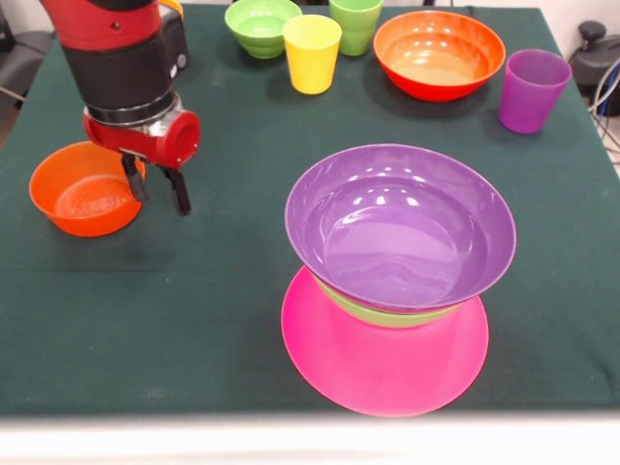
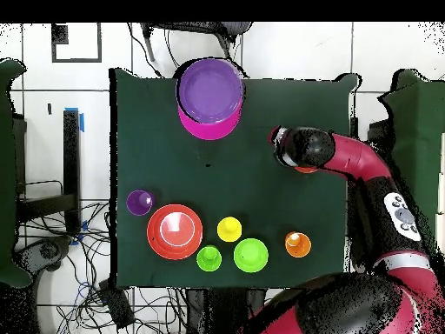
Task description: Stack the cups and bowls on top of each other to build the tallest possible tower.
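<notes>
Standing at the lower centre of the front view, a partial tower is shown: a wide glossy purple plastic bowl (image 1: 400, 225) is seated in a light green plastic bowl (image 1: 387, 312), of which only a crescent of rim is seen, and both are carried on a large flat pink plastic plate (image 1: 384, 356). A dark green cloth-covered bench (image 1: 194, 320) bears all the items.

At the upper left of the front view the red and black arm (image 1: 121, 58) is seen descending, and its pincer (image 1: 155, 191) is held released, two dark fingers (image 1: 178, 191) parted with nothing between them. Its tips are placed just beside the right rim of a small orange-red plastic bowl (image 1: 85, 188) at the left edge; whether contact is made cannot be told.

Along the top of the front view are arranged, from left to right, a small ribbed green plastic bowl (image 1: 262, 24), a yellow tapered plastic cup (image 1: 312, 52), a light green plastic cup (image 1: 356, 23), a second, larger orange-red plastic bowl (image 1: 439, 53) and a purple plastic cup (image 1: 532, 90), the last standing close beside that bowl toward the right edge.

In the overhead view the tower is seen at the upper centre, the purple bowl (image 2: 209, 90) covering most of the pink plate (image 2: 209, 129). An orange plastic cup (image 2: 297, 244) is visible at the lower right of the bench, beside the ribbed green bowl (image 2: 250, 254).
</notes>
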{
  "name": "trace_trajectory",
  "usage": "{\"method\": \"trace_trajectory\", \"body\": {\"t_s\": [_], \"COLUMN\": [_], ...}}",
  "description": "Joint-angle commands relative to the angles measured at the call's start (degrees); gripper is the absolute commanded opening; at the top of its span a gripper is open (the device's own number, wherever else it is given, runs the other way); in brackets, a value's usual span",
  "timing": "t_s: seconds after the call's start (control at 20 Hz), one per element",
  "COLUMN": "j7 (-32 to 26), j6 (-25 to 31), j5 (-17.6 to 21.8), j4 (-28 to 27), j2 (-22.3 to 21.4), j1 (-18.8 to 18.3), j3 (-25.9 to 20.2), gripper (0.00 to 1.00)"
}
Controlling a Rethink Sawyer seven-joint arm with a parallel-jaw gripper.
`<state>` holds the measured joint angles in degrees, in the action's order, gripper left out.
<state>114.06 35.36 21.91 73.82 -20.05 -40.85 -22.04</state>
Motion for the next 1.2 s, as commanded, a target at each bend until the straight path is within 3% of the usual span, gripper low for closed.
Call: {"method": "trace_trajectory", "body": {"t_s": [0.05, 0.5, 1.2], "j7": [-10.12, -10.13, -9.06], "j6": [-1.72, -4.09, 1.71], "j5": [5.83, 8.27, 6.77], "j4": [-1.48, -3.35, 0.41], "j2": [2.92, 5.58, -1.23], "j1": [1.27, 1.22, 1.68], "j3": [-2.04, -1.37, -2.3], "gripper": [1.0, 1.0, 1.0]}}
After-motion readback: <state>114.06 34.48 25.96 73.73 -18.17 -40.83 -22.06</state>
